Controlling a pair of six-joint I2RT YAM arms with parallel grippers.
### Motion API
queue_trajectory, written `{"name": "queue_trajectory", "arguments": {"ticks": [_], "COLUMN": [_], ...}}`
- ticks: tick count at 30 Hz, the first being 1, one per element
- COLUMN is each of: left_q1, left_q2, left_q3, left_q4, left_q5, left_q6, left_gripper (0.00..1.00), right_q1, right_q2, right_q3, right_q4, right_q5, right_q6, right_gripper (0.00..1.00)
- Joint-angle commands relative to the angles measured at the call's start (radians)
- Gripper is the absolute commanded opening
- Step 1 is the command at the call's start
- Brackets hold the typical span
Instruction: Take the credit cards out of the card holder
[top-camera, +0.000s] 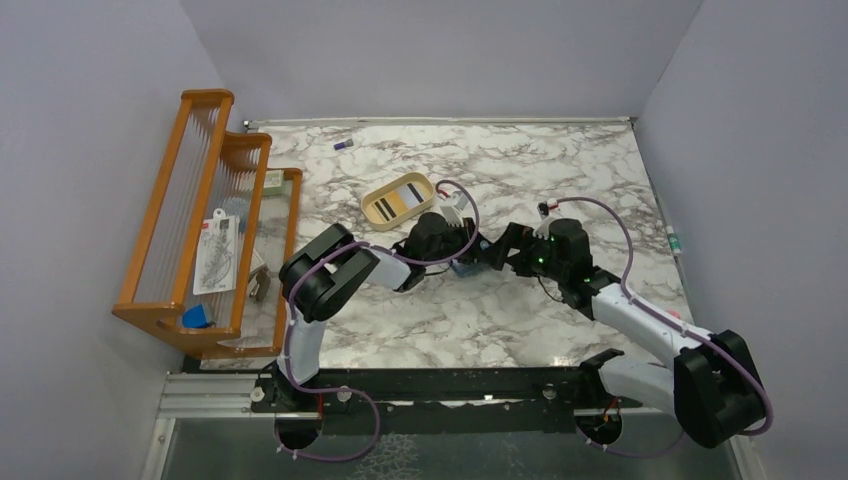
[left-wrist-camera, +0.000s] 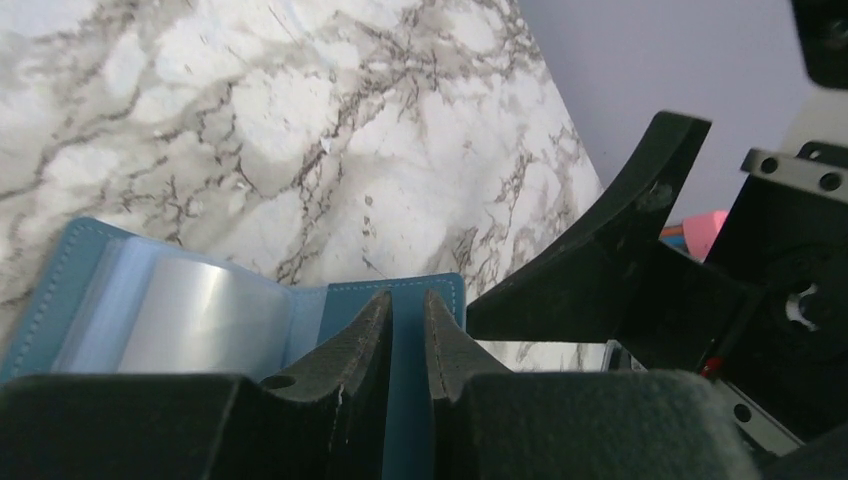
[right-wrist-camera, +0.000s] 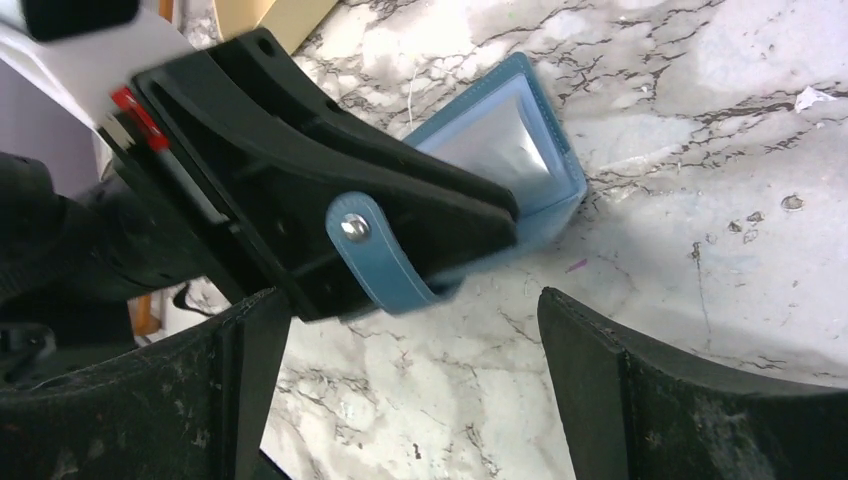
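Top external: we see both arms meeting near the middle of the marble desk (top-camera: 560, 160), the left tool (top-camera: 452, 246) and the right tool (top-camera: 497, 250) facing each other over the teal card holder (top-camera: 463, 267), which shows only as a small patch beneath them. Behind them lies a tan oval tray (top-camera: 372, 207) with several dark-striped credit cards (top-camera: 402, 197) in it, and an orange rack (top-camera: 170, 200) stands at the desk's left edge. Left wrist: we find the left tool's fingers nearly together, pinching one edge of the card holder, which is held open above the desk with its clear pocket (left-wrist-camera: 200, 315) showing; whether a card sits in that pocket we cannot tell. A finger of the right tool rises just beside the holder. Right wrist: the right tool's own fingers stand wide apart with nothing between them, hovering by the clamped holder, whose snap tab (right-wrist-camera: 380, 255) hangs over the left tool's side.
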Motion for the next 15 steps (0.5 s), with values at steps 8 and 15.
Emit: {"name": "queue_trajectory", "arguments": {"ticks": [8, 15], "left_q1": [-0.059, -0.062], "left_q2": [0.035, 0.061], "left_q3": [0.002, 0.015], "left_q4": [-0.018, -0.053], "left_q5": [-0.025, -0.059], "left_q6": [-0.006, -0.018], "left_gripper": [0.19, 0.18], "right_q1": [0.000, 0.001], "right_q2": [0.054, 0.019], "right_q3": [-0.050, -0.069], "right_q4": [0.084, 0.117], "right_q5": [-0.037, -0.078], "right_q6": [0.190, 0.174], "right_gripper": [0.80, 0.56]}}
